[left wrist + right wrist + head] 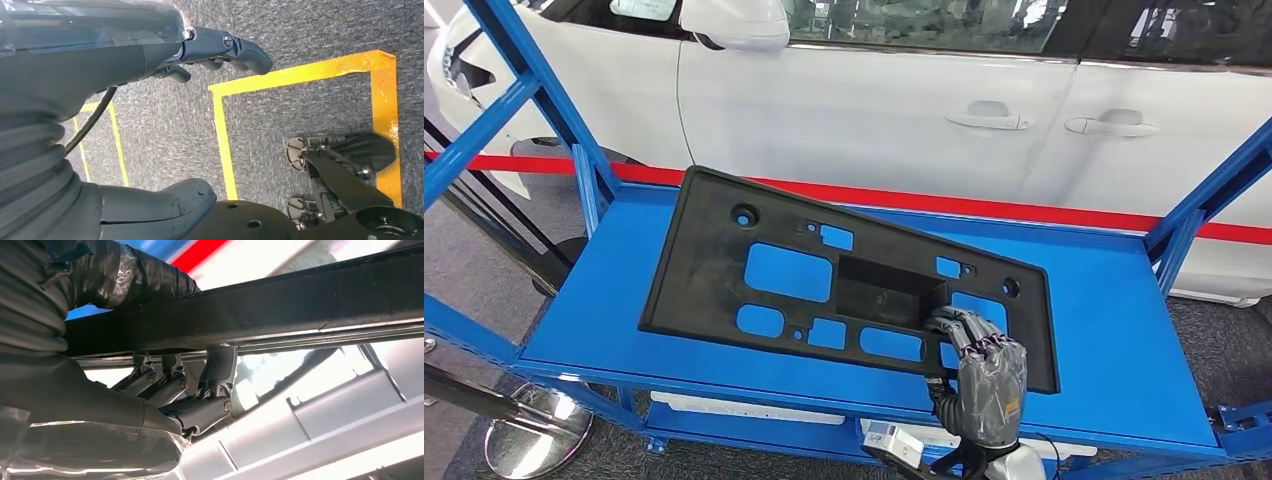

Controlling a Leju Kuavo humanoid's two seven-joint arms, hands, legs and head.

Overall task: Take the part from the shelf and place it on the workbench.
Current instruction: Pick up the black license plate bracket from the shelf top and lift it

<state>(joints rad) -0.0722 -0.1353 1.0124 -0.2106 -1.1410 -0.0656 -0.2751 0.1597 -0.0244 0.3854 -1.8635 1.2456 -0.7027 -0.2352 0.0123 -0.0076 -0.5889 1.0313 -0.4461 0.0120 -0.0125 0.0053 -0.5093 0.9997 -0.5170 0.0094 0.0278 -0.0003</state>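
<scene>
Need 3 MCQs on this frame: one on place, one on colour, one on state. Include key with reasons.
1. Where is the black plastic panel?
A. above the blue shelf
B. on the floor
C. on the car's roof

2. What colour is the stripe along the white car?
A. yellow
B. red
C. green

3. What is the right hand doing?
A. hanging free
B. gripping the panel's near edge
C. resting on the car door

Key: 1 A, the panel is held above the shelf's top deck; 2 B, the red stripe runs behind the shelf; 3 B, its fingers wrap the panel edge.
</scene>
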